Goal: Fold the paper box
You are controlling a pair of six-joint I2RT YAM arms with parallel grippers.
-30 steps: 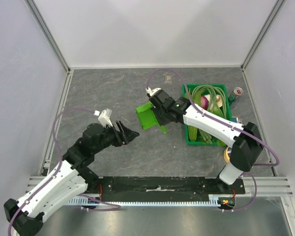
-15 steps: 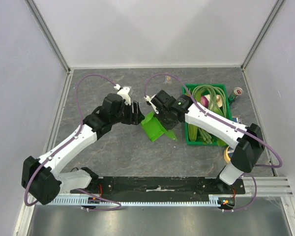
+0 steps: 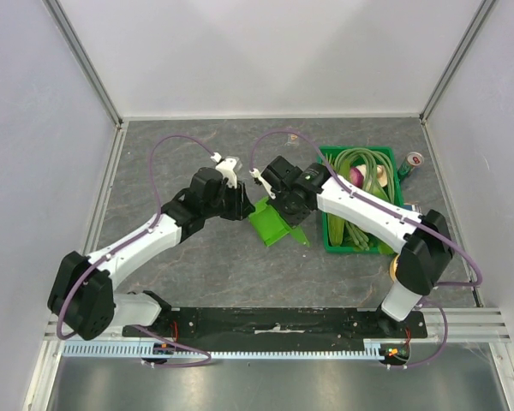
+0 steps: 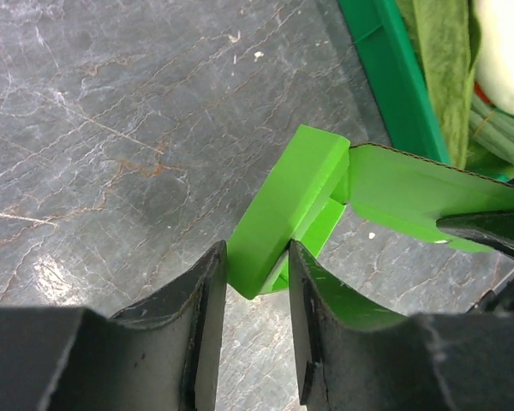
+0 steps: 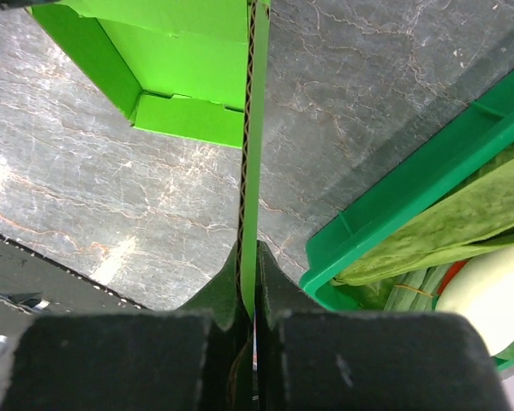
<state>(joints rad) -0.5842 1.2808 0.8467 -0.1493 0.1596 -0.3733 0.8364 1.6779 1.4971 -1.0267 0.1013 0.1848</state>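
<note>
1. The paper box [image 3: 272,223] is seen near the middle of the grey stone-patterned table [image 3: 188,154], just left of the dark-green crate [image 3: 360,149]; it is partly folded and is held between the two arms, its low edge at or close to the table top, though contact cannot be judged.
2. The left gripper [image 3: 247,206] is closed to a narrow gap on the paper box; in the left wrist view one doubled-over side wall of the box [image 4: 283,214] is pinched between the two dark fingers [image 4: 201,300], one finger being pressed against each face.
3. The right gripper [image 3: 286,209] is clamped on a flat panel of the box; in the right wrist view that panel is seen edge-on between the jaws [image 5: 248,253], its corrugated edge running straight up, and the folded corner of the box [image 5: 188,51] is seen above and to the left.
4. The crate [image 5: 394,205] is filled with vegetables; long green beans [image 3: 360,163] are coiled in its far half, and its wall [image 4: 394,77] is seen just beyond the box.
5. A small red and white can [image 3: 414,159] is stood just beside the far right corner of the crate.
</note>
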